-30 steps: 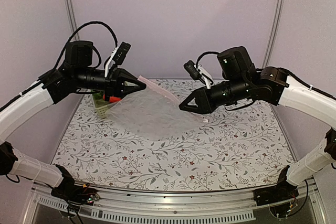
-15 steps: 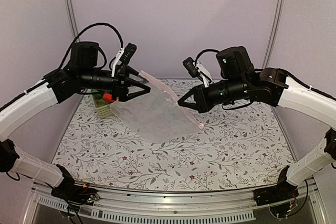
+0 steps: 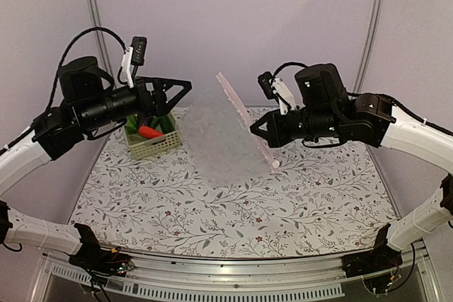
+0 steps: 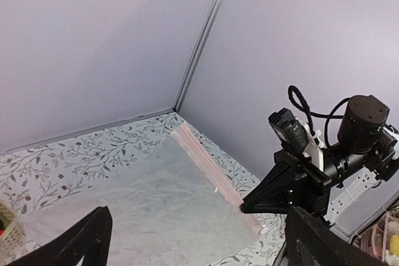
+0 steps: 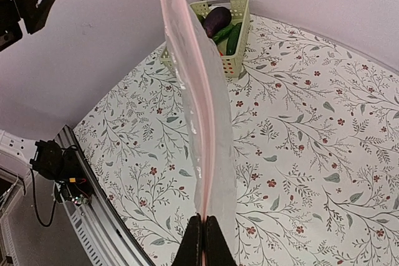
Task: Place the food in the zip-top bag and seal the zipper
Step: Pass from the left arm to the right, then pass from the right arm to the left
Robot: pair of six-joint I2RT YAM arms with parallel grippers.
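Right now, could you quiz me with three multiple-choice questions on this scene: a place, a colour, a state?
1. Where is the food? A in the basket B loose on the table C in a bowl
2. The zip-top bag has a zipper that is? A blue B pink C yellow
3. The left gripper is? A open B shut on the bag C shut on food
Answers: 1 A, the pieces sit in the basket. 2 B, the strip shows pink. 3 A, its fingers are spread; only the right gripper pinches the bag.
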